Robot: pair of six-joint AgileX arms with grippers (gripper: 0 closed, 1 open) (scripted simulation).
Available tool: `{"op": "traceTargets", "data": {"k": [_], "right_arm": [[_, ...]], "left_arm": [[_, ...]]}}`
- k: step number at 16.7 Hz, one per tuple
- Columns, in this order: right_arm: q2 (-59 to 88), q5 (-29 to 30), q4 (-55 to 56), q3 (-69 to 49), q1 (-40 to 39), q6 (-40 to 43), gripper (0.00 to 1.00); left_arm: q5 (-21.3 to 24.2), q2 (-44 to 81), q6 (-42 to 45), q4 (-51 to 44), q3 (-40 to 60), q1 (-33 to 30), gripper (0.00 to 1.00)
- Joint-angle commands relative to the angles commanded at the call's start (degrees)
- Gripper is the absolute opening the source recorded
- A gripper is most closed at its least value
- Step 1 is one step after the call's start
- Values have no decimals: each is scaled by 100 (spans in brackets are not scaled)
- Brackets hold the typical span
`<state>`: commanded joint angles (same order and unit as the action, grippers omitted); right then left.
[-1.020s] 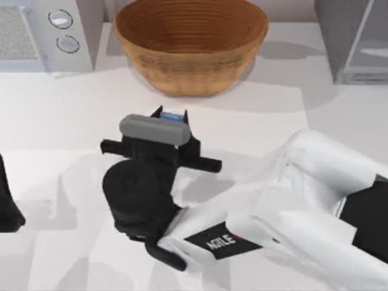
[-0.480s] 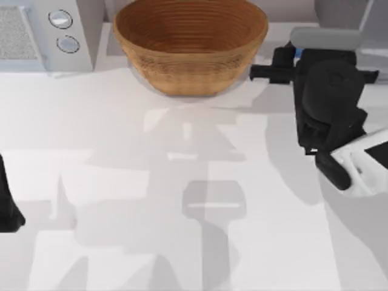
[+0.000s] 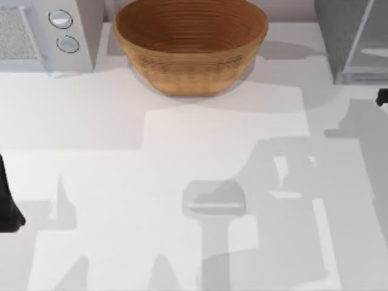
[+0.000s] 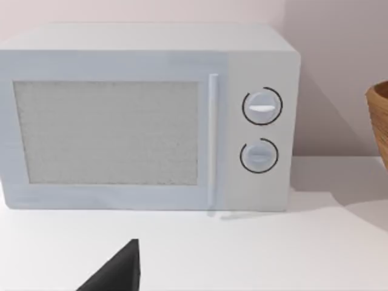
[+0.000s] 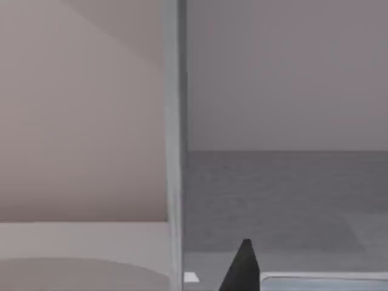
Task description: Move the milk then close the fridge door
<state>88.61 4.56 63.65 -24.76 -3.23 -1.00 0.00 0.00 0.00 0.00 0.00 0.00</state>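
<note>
At table's right edge, right hand (image 3: pixel 382 97) by fridge door (image 3: pixel 370 42), grip unseen

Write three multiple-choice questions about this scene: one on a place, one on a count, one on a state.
1. Where does the basket stand?
A. On top of the microwave
B. At the table's back, between the microwave and the fridge
C. At the table's front left corner

2. How many round knobs has the microwave?
A. One
B. Two
C. Four

3. In what state is the microwave door?
A. Shut
B. Wide open
C. Taken off and lying on the table

Key: 1 B, as the top view has the basket in the middle of the back edge with the microwave at its left and the fridge at its right; 2 B, as the left wrist view shows two knobs, one above the other; 3 A, as the door lies flush with the front.
</note>
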Motion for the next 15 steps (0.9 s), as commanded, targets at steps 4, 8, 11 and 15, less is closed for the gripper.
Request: {"op": "traceTargets", "data": {"k": [4, 8, 11, 15], "right_arm": [[-238, -230, 19, 240, 240, 9, 0], [-204, -220, 13, 210, 223, 2, 0], [130, -330, -12, -162, 304, 4, 0], [1157, -602, -122, -1285, 582, 31, 0]], "left_arm": [[0, 0, 0, 0, 0, 0, 100], [0, 0, 0, 0, 0, 0, 100], [0, 0, 0, 0, 0, 0, 100], [0, 0, 0, 0, 0, 0, 100]]}}
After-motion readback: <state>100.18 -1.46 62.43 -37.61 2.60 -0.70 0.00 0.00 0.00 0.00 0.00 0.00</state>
